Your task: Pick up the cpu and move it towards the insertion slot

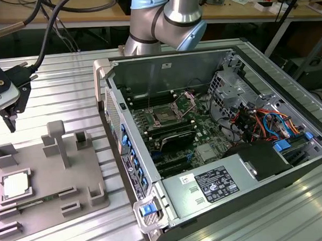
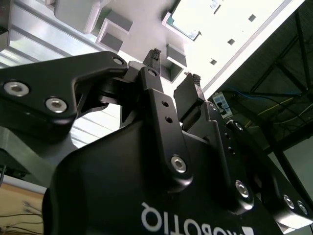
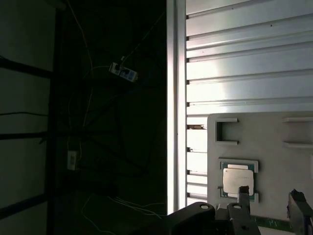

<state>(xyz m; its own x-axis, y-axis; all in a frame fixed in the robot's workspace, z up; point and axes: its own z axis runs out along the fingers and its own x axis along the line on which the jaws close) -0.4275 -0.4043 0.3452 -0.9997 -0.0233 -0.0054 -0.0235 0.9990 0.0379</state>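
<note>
The ribbed aluminium table (image 1: 67,87) was the widest thing in the exterior view, with bare slats open at its far side and along the exterior view's left. An open computer case (image 1: 164,72) lay on its side over the exterior view's right half, its top uncovered, so the motherboard (image 1: 205,145) was clear from above. The case's near side wall stood between the board and the rest of the table. The silver and blue robot arm (image 1: 171,14) rose behind the case.

A grey plastic tray (image 1: 45,170) with raised blocks sat just beside the case, with a narrow strip of table between them. The end effector (image 1: 16,111) hung above the table past the tray's far corner, its fingers spread and empty, apart from everything. Both wrist views showed the gap between its fingertips (image 2: 155,55).

The insertion slot (image 1: 165,115), dark-centred in a metal frame, sat on the motherboard inside the case. The cpu (image 1: 16,185) lay flat in a square seat on the tray, metal top up, edges in line with the tray's edges. Being square, it had no long axis.
</note>
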